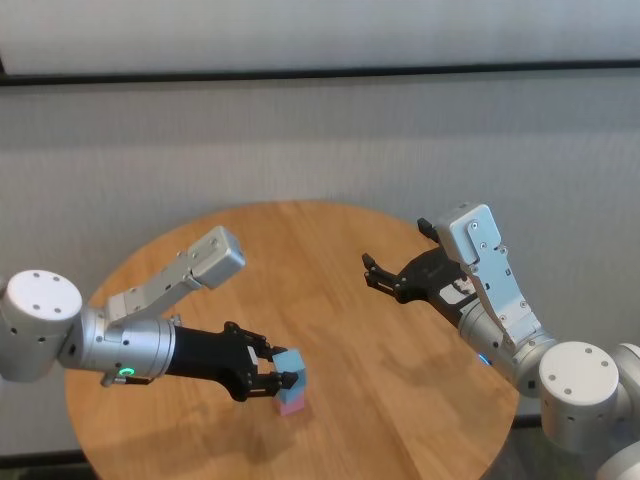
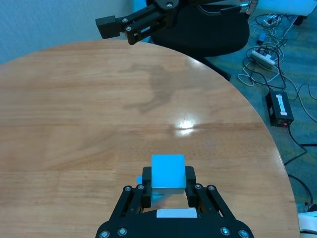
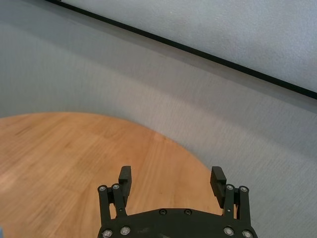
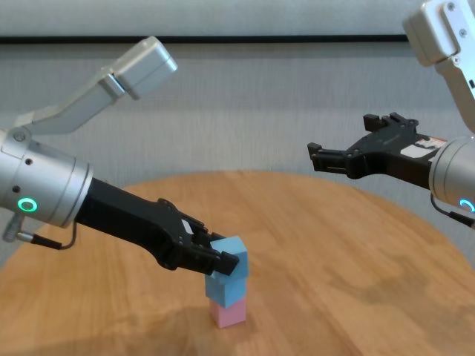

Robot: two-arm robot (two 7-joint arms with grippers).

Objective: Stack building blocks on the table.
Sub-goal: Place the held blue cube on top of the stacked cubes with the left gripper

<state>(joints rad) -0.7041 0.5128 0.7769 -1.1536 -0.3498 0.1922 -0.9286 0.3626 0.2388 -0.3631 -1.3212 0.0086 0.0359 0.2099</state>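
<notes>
The left gripper's jaws are clamped on the top light blue block (image 4: pixel 232 257), which sits on a second light blue block (image 4: pixel 223 288) over the pink block (image 4: pixel 227 312) on the table (image 4: pixel 334 245); the right gripper (image 4: pixel 318 157) hovers well apart, jaws spread wide
</notes>
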